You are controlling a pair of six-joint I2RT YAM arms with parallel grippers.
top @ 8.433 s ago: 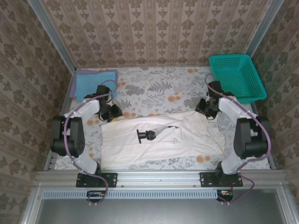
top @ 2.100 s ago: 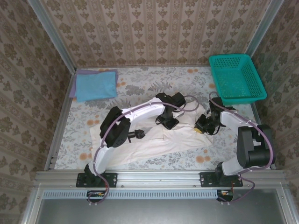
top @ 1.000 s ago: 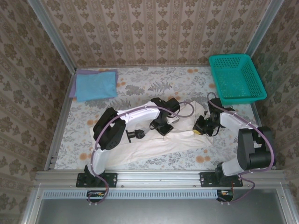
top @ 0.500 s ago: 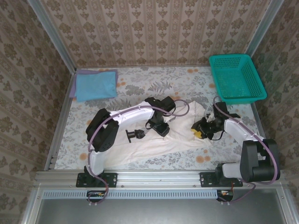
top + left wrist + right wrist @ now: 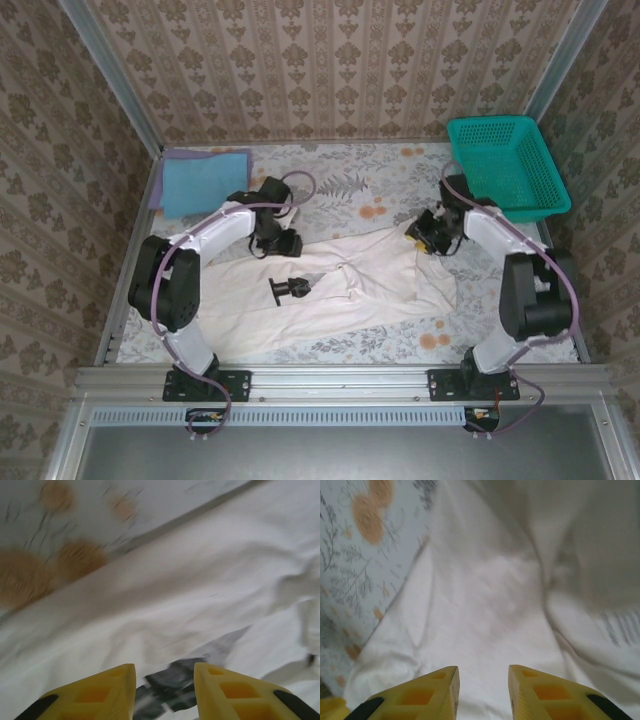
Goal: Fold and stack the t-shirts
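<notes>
Rumpled off-white t-shirt (image 5: 370, 300) shows its black print (image 5: 285, 290); left tool (image 5: 164, 674) and right tool (image 5: 483, 674) hang spread, empty.

The left gripper (image 5: 283, 243) is no longer over the middle of the off-white shirt (image 5: 350, 305); it is now back by the shirt's far left edge. The right gripper (image 5: 422, 235) is now farther back, at the far right corner. Both have let go, jaws parted and empty. The shirt, once flat, now lies rumpled.
</notes>
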